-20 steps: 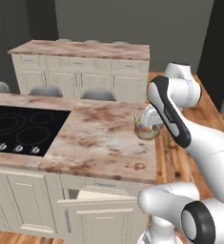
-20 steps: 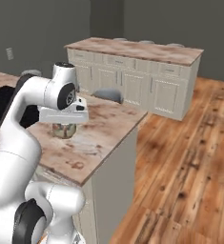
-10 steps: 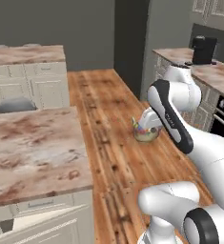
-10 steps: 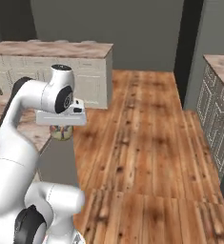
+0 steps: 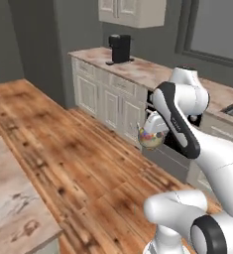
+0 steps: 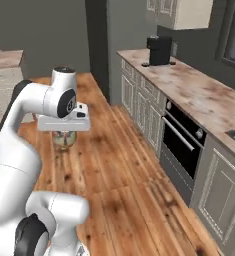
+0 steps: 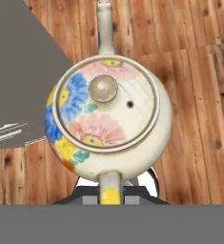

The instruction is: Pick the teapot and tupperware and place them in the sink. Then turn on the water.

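Wood floor (image 5: 63, 154) spreads below; a marble counter (image 6: 189, 92) with coffee machine (image 6: 159, 50) runs toward two o'clock. The bent arm's gripper (image 6: 64, 136) apparently clasps the teapot (image 7: 108, 119) mid-air.

A wooden plank floor (image 5: 78, 163) fills the middle. Cream cabinets (image 6: 139, 100) under a marbled counter (image 6: 199, 97) run along the right, with a black coffee machine (image 6: 159, 50), a black oven (image 6: 181, 145) and dark grey walls (image 5: 33, 34).

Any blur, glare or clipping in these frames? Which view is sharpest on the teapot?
Hand view: teapot sharp, evenly lit, no glare, floral pattern legible. Left base view: soft, teapot small and partly behind the arm. Right base view: soft too, teapot shaded under the hand.
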### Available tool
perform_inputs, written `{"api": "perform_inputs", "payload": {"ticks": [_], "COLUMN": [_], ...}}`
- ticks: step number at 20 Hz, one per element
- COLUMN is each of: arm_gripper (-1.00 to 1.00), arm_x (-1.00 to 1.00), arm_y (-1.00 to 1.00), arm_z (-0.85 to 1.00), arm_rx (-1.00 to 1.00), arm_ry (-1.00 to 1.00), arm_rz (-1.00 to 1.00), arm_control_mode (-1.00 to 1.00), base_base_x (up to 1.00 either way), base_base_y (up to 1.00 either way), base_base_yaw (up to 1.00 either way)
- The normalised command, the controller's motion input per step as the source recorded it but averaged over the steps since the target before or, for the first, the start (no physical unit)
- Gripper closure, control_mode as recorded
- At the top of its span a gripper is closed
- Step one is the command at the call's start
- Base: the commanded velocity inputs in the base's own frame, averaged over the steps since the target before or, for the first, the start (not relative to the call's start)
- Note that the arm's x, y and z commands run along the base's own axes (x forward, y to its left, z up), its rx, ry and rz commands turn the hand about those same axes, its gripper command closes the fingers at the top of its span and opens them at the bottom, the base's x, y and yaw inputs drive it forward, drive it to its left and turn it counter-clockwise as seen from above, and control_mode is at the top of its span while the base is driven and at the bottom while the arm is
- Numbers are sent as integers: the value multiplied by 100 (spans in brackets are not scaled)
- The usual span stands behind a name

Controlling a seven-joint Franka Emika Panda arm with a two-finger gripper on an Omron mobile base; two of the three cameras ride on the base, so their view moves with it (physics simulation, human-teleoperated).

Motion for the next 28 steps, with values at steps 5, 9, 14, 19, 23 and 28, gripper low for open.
{"api": "perform_inputs", "payload": {"ticks": [5,9,14,19,23,28], "arm_gripper": [100,100,100,100,100,100], "arm_x": [0,0,0,0,0,0], "arm_y": [0,0,0,0,0,0], "arm_z": [0,0,0,0,0,0], "arm_rx": [0,0,0,0,0,0], "arm_ry": [0,0,0,0,0,0], "arm_rz": [0,0,0,0,0,0], "arm_control_mode": [100,100,100,100,100,100], "base_base_x": [0,10,28,76,94,13], "base_base_y": [-36,-34,-49,-82,-100,-75], "base_base_yaw": [-57,-53,-49,-18,-2,-36]}}
